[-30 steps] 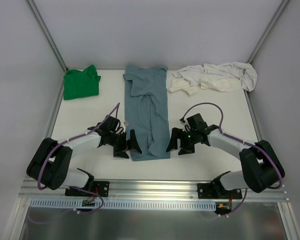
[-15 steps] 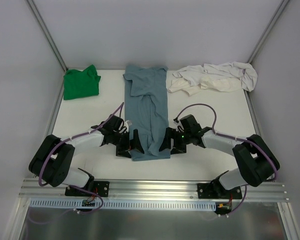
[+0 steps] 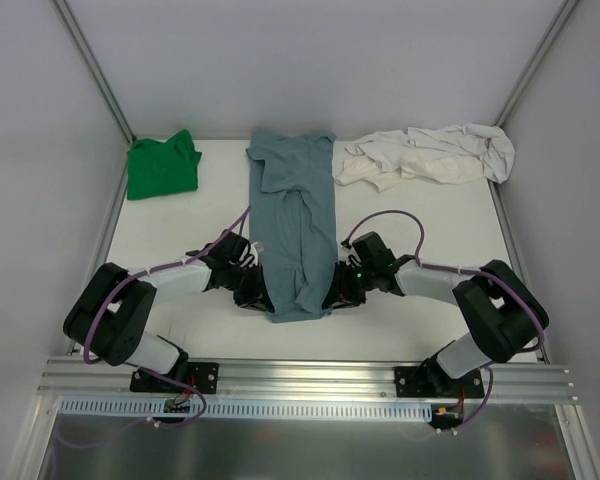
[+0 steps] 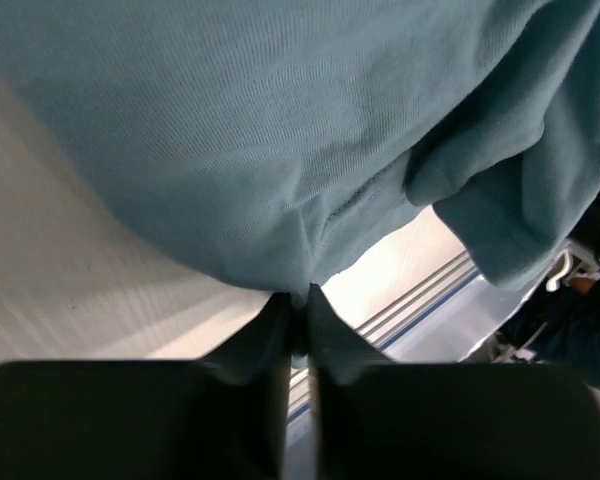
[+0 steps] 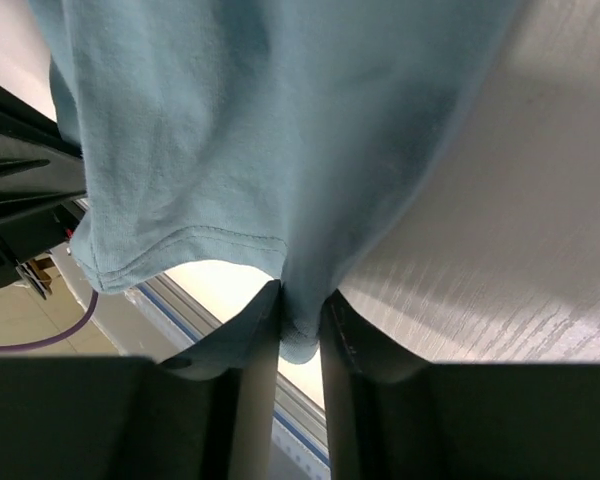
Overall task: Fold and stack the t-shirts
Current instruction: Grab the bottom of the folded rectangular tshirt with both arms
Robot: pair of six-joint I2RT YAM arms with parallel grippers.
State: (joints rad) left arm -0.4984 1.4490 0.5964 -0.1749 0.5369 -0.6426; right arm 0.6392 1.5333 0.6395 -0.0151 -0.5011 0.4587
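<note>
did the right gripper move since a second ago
Yes. The right gripper slid left in the top view, away from the table edge on the right, onto the blue t-shirt at its near corner, which it now pinches.

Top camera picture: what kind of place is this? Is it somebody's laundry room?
Probably a robot test booth in a lab, not a home. Plain grey walls box in the white table, and the left arm and right arm are bolted to a metal rail.
</note>
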